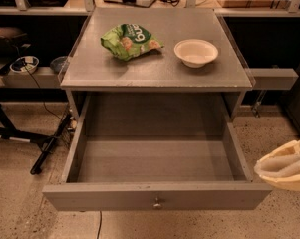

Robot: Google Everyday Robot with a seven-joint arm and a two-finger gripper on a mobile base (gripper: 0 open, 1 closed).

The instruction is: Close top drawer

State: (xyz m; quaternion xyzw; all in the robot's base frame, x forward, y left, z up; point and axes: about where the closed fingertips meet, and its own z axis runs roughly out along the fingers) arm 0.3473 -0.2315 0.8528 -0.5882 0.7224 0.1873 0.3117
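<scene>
1. Top drawer: standing pulled fully out of the cabinet, interior lying bare. Its flat front panel is running left to right across the near edge of the view. It is lying to the left of the fingers, with its right front corner just beside them.
2. Knob: sitting at the centre of the front panel, well to the left of the fingers and slightly lower in the view.
3. Gripper: hanging at the right edge of the view, outside the drawer's right side wall and apart from it. The two pale fingers are lying pressed together, pinching nothing.
4. Judgement: the closing push is running away from the viewer, square to the panel's long axis. The fingers would probably need to be travelling left and round to the panel's near face first.
5. Desk: lying beyond and left of the fingers, above the drawer opening.
6. Bowl: resting on the desk, farther off, up and left.
7. Chip bag: lying left of the bowl, apart from it.
</scene>
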